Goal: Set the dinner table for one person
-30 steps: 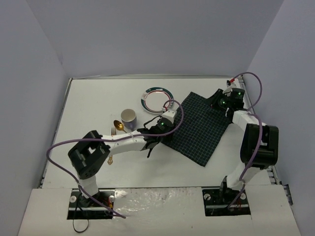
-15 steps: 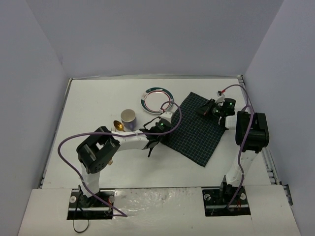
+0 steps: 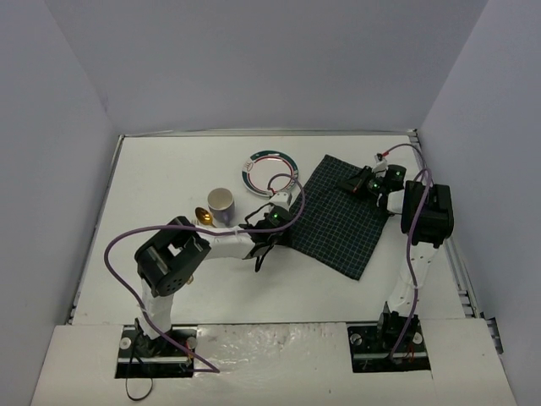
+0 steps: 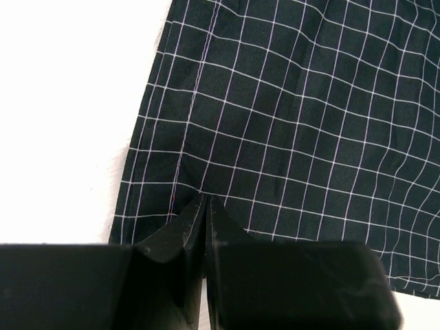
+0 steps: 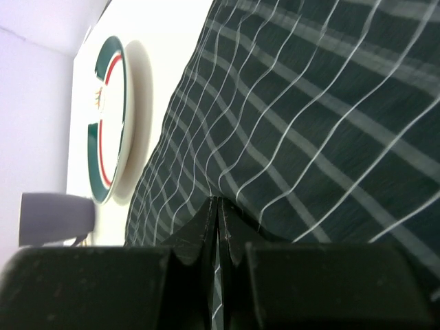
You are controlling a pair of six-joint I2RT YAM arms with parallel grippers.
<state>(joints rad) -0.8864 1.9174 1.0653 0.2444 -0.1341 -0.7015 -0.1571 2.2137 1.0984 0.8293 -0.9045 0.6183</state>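
The dark green checked cloth (image 3: pixel 338 222) lies on the white dinner table (image 3: pixel 161 169), right of centre. My left gripper (image 3: pixel 269 230) is at the cloth's left edge; in the left wrist view its jaws (image 4: pixel 206 199) are shut, pinching the cloth (image 4: pixel 295 124) by its stitched hem. My right gripper (image 3: pixel 357 183) is on the cloth's far right part; in the right wrist view its jaws (image 5: pixel 216 201) are shut on a raised fold of the cloth (image 5: pixel 309 110). A white plate (image 3: pixel 270 172) with a green and red rim lies just beyond the cloth and also shows in the right wrist view (image 5: pixel 110 117).
A grey cup (image 3: pixel 222 204) stands left of the left gripper and shows in the right wrist view (image 5: pixel 55 216). A gold spoon (image 3: pixel 201 214) and a fork (image 3: pixel 193 225) lie next to it. Purple cables loop over both arms. Walls close in the table's sides and back.
My right gripper has moved left and inward along the cloth's far edge, its arm folding in. The cloth's near right corner has shifted slightly right and toward the back. The left gripper has moved down to the surface.
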